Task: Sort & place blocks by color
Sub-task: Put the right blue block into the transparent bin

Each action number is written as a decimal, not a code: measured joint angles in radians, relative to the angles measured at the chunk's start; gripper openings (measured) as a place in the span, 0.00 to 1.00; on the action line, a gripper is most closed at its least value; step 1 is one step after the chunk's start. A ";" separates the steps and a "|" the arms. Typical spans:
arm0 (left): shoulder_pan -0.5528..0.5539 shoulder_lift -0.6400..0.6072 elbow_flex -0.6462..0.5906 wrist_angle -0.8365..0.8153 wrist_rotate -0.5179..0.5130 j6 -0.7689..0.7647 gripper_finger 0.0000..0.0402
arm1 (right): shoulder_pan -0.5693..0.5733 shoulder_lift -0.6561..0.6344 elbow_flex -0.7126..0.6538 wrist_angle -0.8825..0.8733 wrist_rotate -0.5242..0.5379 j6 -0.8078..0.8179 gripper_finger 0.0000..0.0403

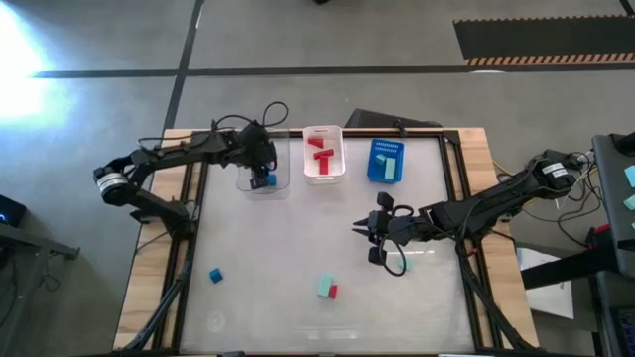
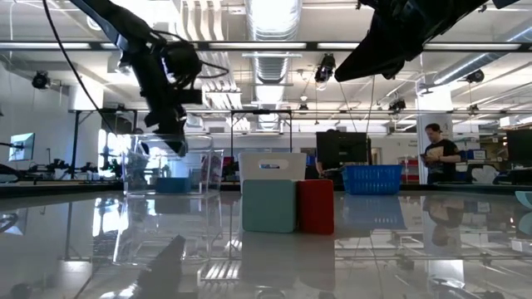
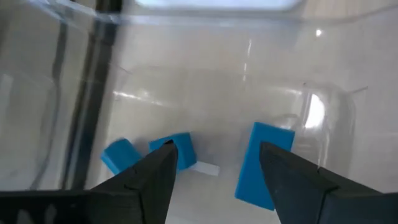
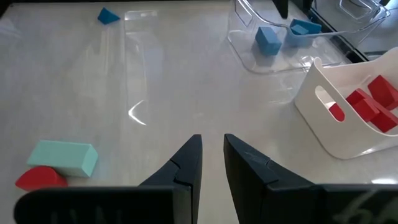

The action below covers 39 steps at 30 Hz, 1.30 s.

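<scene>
High view first, going from left to right. You see the left gripper [image 1: 262, 167] reaching over the clear bin [image 1: 264, 184] at the far side of the table [image 1: 298, 297]. Its fingers are spread apart and hold nothing. Your left wrist view looks down into that bin, where blue blocks [image 3: 264, 163] lie on the floor between and beside the two dark fingers [image 3: 149, 180].

Down near the front left, one small blue block [image 1: 215, 276] sits alone on the table, well apart from everything else.

Next comes the white bin [image 1: 323, 154], just beside the clear one. Red blocks [image 1: 319, 151] lie inside it.

Near the front middle, a mint block [image 1: 324, 287] and a red block [image 1: 333, 292] sit touching each other. In the low view they stand right in front of the white bin and hide part of it.

Then comes the blue bin [image 1: 385, 161], with a mint block inside [image 1: 391, 170].

Last, the right gripper [image 1: 369, 241] hangs above the middle of the table, close to its right side. Its fingers [image 4: 186, 163] are only a little apart, with nothing between them. It points left across bare table, off to one side of the mint and red pair, and nothing stands between it and them.

Far behind the table, a person [image 2: 435, 151] stands in the room.
</scene>
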 joint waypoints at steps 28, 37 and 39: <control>-0.889 -0.371 -0.030 -0.428 0.013 -1.291 0.53 | 0.000 0.000 0.000 0.007 0.026 0.002 0.14; -1.180 -0.240 -0.170 -0.489 0.309 -1.833 0.53 | 0.000 0.000 0.000 0.006 0.026 -0.003 0.14; -1.222 -0.198 -0.177 -0.469 0.327 -1.836 0.53 | 0.000 0.000 0.000 0.006 0.026 -0.009 0.14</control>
